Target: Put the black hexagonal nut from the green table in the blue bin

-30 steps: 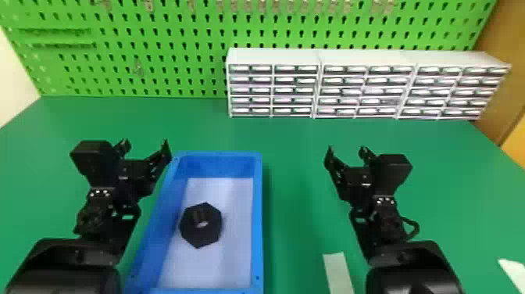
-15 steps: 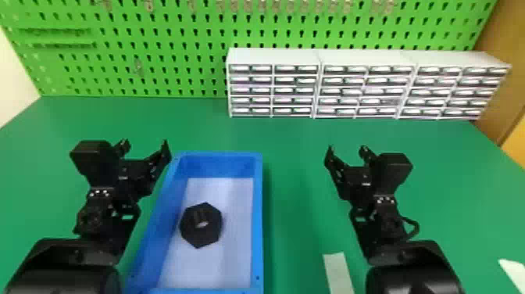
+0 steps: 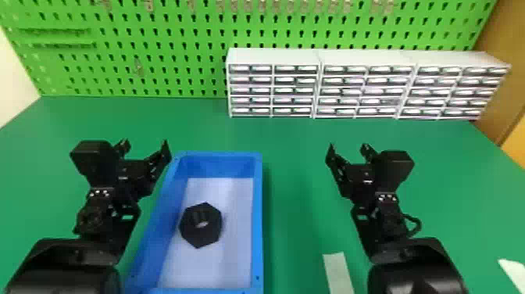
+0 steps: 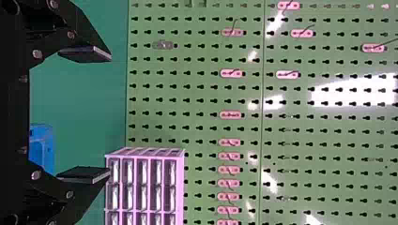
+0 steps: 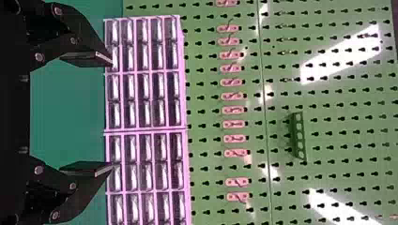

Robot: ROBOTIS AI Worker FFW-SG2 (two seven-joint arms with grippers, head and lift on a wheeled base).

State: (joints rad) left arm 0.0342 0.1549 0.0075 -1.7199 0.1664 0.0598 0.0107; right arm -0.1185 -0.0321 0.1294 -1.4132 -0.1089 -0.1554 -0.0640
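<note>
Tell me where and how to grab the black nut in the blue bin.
Probably best from straight above, clasping two opposite flats of the black hexagonal nut: it lies flat, hole upward, inside the walls of the blue bin. I'd choose the flats facing roughly far and near, since its left side sits close to the bin's left wall.

- I see a green pegboard (image 3: 175,41) across the back.
- White drawer units (image 3: 273,56) stand side by side in front.
- Brown panel (image 3: 508,47) at far right.
- My wrist views catch white glare (image 4: 356,91) on the pegboard.
</note>
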